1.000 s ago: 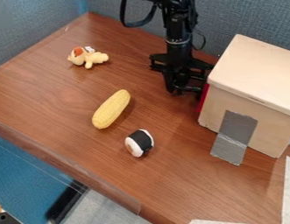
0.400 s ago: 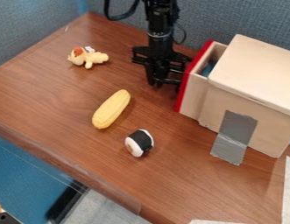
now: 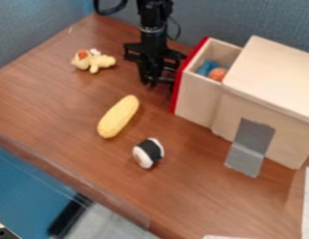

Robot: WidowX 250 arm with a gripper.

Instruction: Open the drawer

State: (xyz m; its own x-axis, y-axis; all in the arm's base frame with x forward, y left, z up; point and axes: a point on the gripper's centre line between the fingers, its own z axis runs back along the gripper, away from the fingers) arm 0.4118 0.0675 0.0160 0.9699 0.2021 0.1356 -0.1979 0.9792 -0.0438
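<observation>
You're seeing the drawer (image 3: 197,100) sticking out from the left side of the wooden box (image 3: 281,74), its red front facing left. A blue thing (image 3: 206,67) and an orange ball (image 3: 217,73) are lying inside. Your gripper (image 3: 158,85) is hanging just beside that red front; you can't tell how far open it is or whether it is holding the drawer. Gray tape (image 3: 251,144) is running down the box onto the table (image 3: 75,98), where corn (image 3: 118,116), a sushi roll (image 3: 148,153) and a stuffed toy (image 3: 93,60) are lying.
</observation>
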